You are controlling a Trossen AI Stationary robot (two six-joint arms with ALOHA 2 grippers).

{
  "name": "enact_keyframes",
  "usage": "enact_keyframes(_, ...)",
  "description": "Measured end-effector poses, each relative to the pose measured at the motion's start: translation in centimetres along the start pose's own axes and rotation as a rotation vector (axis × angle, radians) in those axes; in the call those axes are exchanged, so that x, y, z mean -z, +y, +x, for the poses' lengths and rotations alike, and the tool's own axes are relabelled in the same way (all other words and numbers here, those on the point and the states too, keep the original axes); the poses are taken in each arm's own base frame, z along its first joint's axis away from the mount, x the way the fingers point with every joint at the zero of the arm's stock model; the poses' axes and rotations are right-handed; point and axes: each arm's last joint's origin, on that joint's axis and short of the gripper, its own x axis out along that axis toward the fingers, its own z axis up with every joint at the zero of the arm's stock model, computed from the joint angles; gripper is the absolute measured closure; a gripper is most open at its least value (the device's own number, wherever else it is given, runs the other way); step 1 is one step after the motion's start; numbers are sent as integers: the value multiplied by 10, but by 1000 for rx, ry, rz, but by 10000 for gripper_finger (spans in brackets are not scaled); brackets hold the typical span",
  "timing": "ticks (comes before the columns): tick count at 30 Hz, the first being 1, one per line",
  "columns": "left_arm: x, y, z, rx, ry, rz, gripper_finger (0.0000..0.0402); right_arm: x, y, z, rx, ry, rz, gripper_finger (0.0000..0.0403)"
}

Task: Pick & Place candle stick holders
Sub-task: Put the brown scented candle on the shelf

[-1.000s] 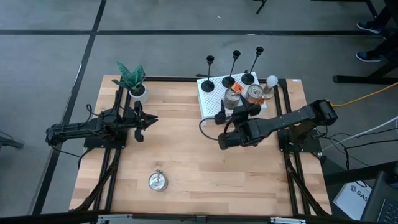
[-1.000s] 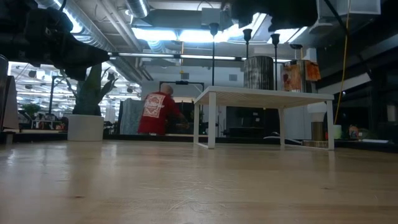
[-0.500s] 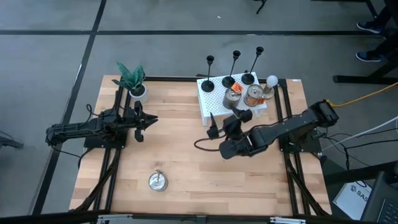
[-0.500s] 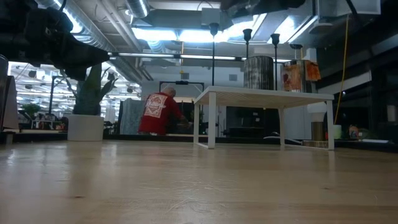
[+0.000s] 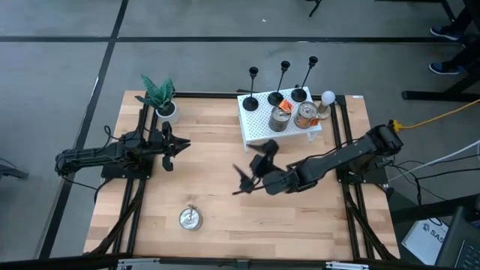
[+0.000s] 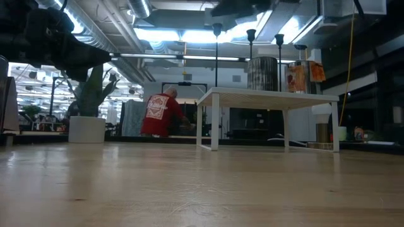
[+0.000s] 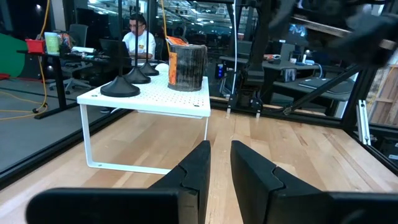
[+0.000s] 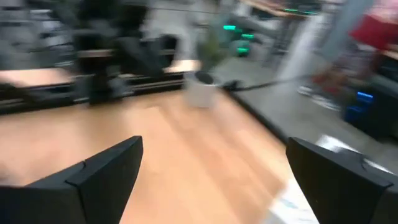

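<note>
Jaws on the right gripper (image 5: 246,175) stand wide apart and hold nothing; we see them hanging over the middle of the counter (image 5: 217,225), short of the white shelf (image 5: 259,127), with that arm reaching in from the right edge. From its wrist view the two dark fingers (image 8: 102,168) sit far apart with bare wood between them. We find the left gripper (image 5: 182,145) waiting near the counter's left side, close by the potted plant (image 5: 159,96); its jaws are nearly shut with only a thin slit between them, and they grip nothing. We count three black holders (image 5: 275,96) standing upright in a row along the far edge of the shelf, untouched, their stems leaning outward in the overhead view. In the low view their thin stems and small cups (image 6: 250,34) rise above the shelf top. Just in front of them on the shelf stand two cans (image 5: 280,118), and a white bulb (image 5: 328,97) sits at the shelf's right end. We also see a small round metal can standing on the near left part of the counter, well apart from both grippers. Beyond the counter, in the low view, a person in a red top (image 6: 158,113) is in the room behind.
</note>
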Motion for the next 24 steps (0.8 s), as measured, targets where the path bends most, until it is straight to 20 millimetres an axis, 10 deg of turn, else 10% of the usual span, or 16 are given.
enact_keyframes(24, 0, 0, 0, 0, 0, 0, 343, 68, 78, 35, -645, 61, -110, 3)
